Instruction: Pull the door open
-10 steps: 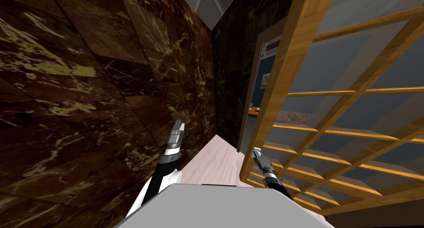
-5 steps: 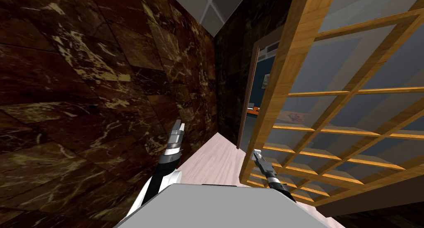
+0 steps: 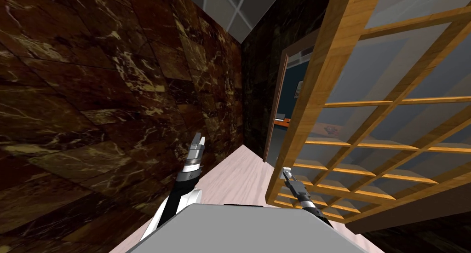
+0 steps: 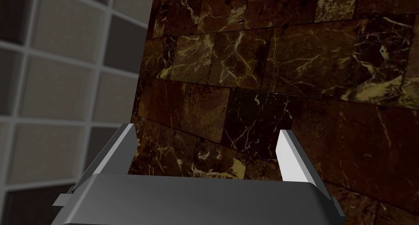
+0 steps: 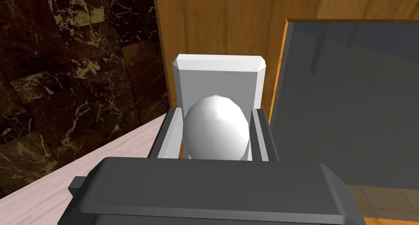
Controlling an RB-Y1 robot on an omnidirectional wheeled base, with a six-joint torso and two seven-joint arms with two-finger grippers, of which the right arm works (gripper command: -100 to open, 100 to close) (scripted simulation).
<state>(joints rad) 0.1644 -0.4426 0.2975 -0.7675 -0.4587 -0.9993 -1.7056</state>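
Note:
The door (image 3: 322, 98) is a wooden frame with a grid of glass panes, swung partly open on my right. My right gripper (image 3: 286, 173) sits at its free edge. In the right wrist view a white egg-shaped door knob (image 5: 216, 127) stands on a white backplate (image 5: 219, 77) fixed to the wooden stile (image 5: 212, 26), and my right gripper (image 5: 216, 132) is shut on the knob, one finger pressing each side. My left gripper (image 3: 198, 140) is held up near the dark marble wall (image 3: 101, 107), open with nothing between its fingers (image 4: 292, 157).
A dark brown marble wall runs close along my left and ahead. A strip of pale wood floor (image 3: 239, 176) lies between it and the door. Beyond the door's edge a doorway (image 3: 287, 103) opens on a blue-walled room.
The whole head view has shifted: the door's edge stands slightly further right and lower, with more of the doorway showing. My right gripper has drawn back a little with the knob. The left arm is unmoved.

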